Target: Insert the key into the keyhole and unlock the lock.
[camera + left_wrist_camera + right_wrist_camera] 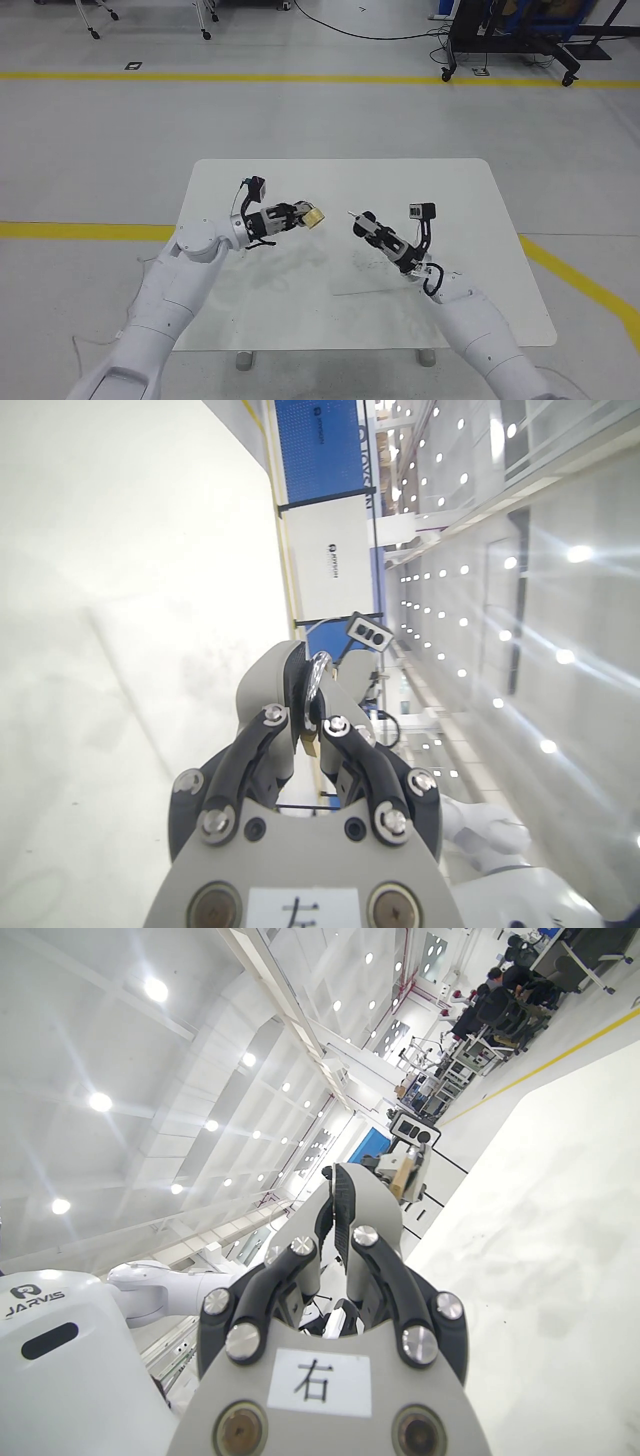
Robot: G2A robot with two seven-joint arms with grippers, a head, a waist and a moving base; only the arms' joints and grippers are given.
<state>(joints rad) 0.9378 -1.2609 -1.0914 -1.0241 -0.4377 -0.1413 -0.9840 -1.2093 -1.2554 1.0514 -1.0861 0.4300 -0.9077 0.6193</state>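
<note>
Over the middle of the white table, my left gripper is shut on a brass padlock and holds it up off the surface. In the left wrist view its silver shackle sits between the fingers, and a strip of the brass body shows below. My right gripper faces it from a short gap away, shut on a thin key that points at the lock. In the right wrist view a small dark end of the key shows at the fingertips, with the padlock beyond.
Both arms hover above the table's centre, and bare tabletop lies on all sides. Yellow floor lines run behind the table and beside it. Wheeled stands sit far back on the floor.
</note>
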